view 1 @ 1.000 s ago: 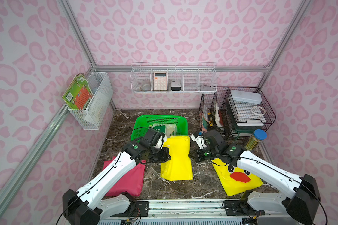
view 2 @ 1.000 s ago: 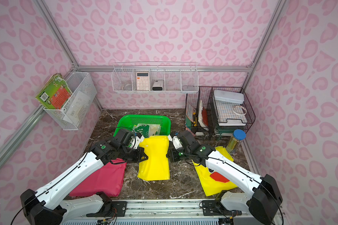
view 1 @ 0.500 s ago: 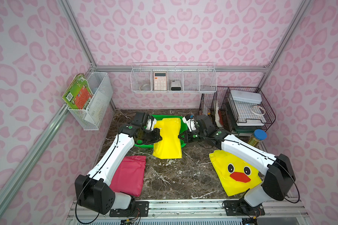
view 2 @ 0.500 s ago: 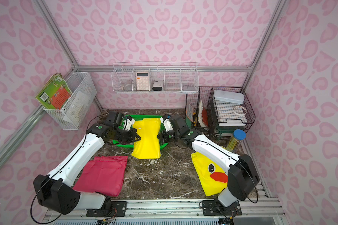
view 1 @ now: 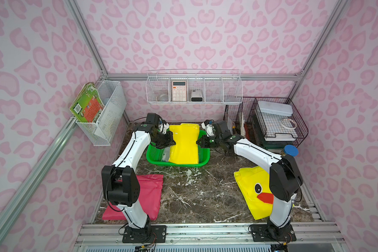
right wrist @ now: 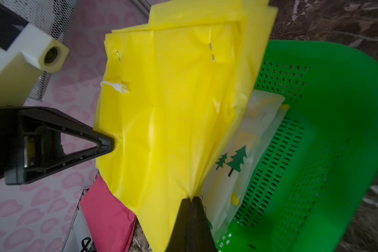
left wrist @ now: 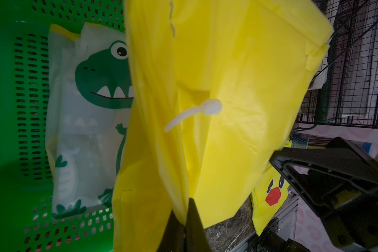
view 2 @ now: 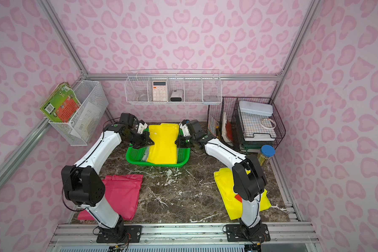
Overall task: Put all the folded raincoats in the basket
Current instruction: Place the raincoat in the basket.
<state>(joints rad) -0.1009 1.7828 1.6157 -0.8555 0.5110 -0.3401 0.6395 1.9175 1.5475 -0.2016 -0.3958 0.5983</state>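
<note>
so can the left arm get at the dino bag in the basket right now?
Probably not. Its tool is shut on the raincoat, which hangs partly over the bag; it would likely have to let go first.

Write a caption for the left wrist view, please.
Left fingers pinch the raincoat over the basket holding a dinosaur bag.

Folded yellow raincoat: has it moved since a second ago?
Yes: the raincoat went rearward, from in front of the basket to over it, pinched by left gripper and right gripper.
</note>
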